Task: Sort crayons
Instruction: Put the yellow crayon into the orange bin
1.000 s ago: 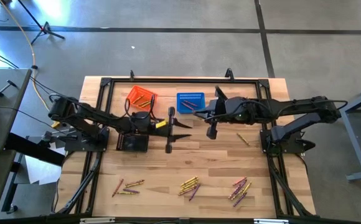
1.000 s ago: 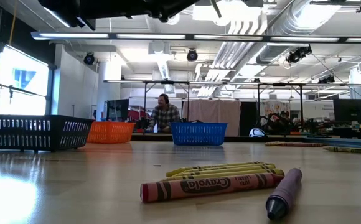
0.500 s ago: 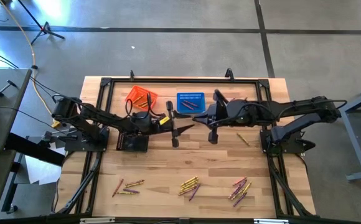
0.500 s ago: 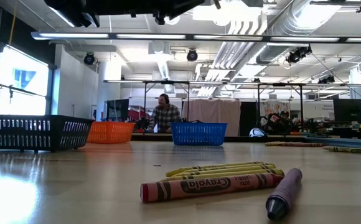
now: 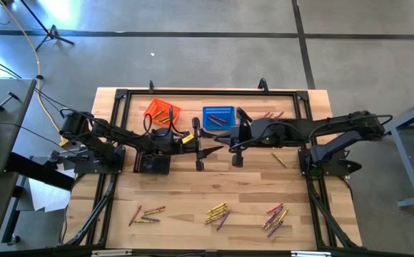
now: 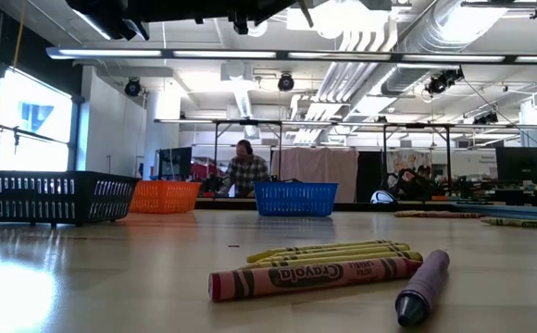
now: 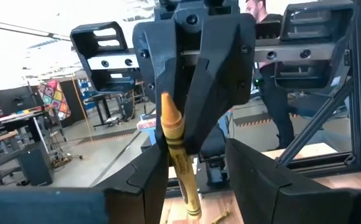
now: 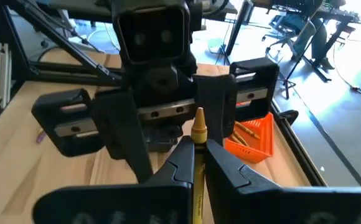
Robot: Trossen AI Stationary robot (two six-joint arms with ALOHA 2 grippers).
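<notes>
- Meeting mid-tabletop, the right tool (image 8: pixel 199 163) pinches a gold crayon (image 8: pixel 198 134); the left tool (image 7: pixel 196 168) straddles it, fingers spread.
- Three baskets: orange basket (image 5: pixel 161 111), blue basket (image 5: pixel 218 116), black basket (image 6: pixel 51 196).
- Three crayon clusters (image 5: pixel 218 213) lie along the tabletop (image 5: pixel 185 193).

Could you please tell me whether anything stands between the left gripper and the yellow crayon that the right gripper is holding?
Nothing visible does. The right gripper is shut on the yellow crayon, and the left gripper faces it directly, its open fingers on either side of the crayon.
</notes>
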